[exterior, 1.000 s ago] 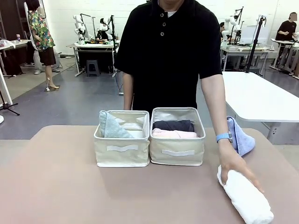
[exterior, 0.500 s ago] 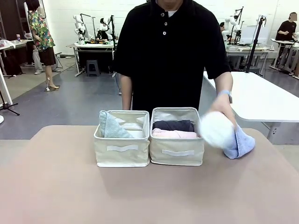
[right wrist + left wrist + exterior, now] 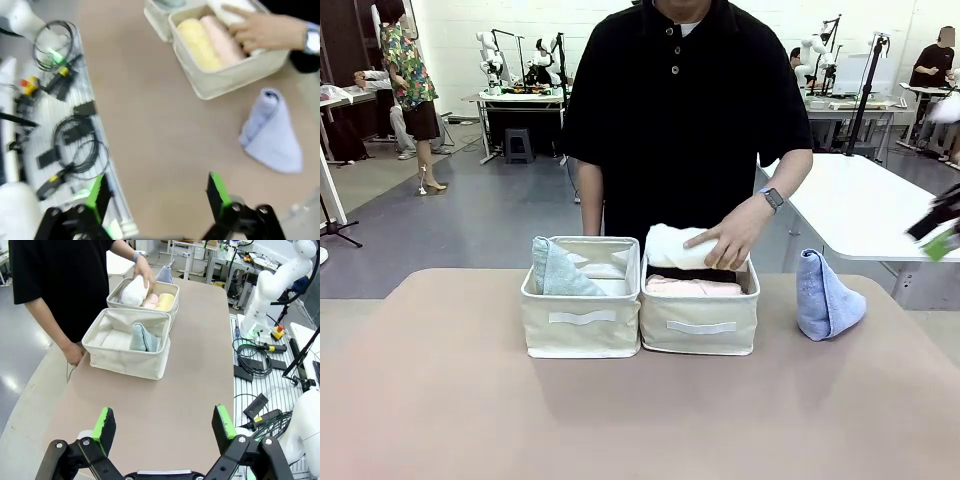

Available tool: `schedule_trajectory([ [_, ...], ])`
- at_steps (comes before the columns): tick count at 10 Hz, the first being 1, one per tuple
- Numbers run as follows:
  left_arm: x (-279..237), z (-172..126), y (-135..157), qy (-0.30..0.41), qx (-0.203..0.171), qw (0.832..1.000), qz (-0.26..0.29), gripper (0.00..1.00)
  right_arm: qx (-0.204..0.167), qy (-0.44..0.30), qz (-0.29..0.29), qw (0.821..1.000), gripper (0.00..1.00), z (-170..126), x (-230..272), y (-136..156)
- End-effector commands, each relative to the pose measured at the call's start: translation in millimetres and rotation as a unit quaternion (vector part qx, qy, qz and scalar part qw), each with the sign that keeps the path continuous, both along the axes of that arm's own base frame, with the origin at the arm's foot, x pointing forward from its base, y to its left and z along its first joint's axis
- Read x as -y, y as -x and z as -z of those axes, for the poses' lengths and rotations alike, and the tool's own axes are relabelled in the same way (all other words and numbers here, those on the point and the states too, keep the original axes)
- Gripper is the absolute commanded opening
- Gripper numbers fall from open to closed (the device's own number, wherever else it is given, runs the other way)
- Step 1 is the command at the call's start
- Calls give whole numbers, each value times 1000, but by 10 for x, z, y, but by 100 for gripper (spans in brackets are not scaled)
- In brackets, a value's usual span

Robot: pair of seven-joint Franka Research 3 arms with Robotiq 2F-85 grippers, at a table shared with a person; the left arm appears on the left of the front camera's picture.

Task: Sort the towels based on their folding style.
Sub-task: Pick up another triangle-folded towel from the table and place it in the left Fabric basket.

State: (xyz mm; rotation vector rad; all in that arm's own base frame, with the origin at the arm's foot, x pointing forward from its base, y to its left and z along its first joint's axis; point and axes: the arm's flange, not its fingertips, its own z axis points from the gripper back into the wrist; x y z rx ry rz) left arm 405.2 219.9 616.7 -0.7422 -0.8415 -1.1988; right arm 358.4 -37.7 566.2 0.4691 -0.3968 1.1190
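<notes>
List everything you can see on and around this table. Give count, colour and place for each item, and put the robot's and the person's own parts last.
table: one, tan, under everything
left basket: one, beige fabric, mid-table
right basket: one, beige fabric, beside the left basket
teal towel: one, pale teal, cone-folded, in the left basket
white towel: one, white, rolled, on top in the right basket
dark grey towel: one, mostly hidden under the white towel
pink towel: one, pale pink, rolled, in the right basket
yellow towel: one, yellow, rolled, next to the pink towel
blue towel: one, light blue, cone-folded, on the table outside the baskets
person's hand: one, on the white towel
left end effector: one, black with green pads, open
right end effector: one, black with green pads, open
</notes>
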Motion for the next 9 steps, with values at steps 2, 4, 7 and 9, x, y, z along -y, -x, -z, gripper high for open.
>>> schedule_trajectory([
  [2,15,11,29,-5,1,1000,-8,100,18,24,-45,999,100,504,-290,-242],
  [4,15,11,29,-5,1,1000,-8,100,-19,-15,-42,999,100,425,-145,31],
  [7,15,11,29,-5,1,1000,-8,100,1,25,-43,999,100,547,-451,-276],
  [9,15,11,29,-5,1,1000,-8,100,1,25,-43,999,100,547,-451,-276],
])
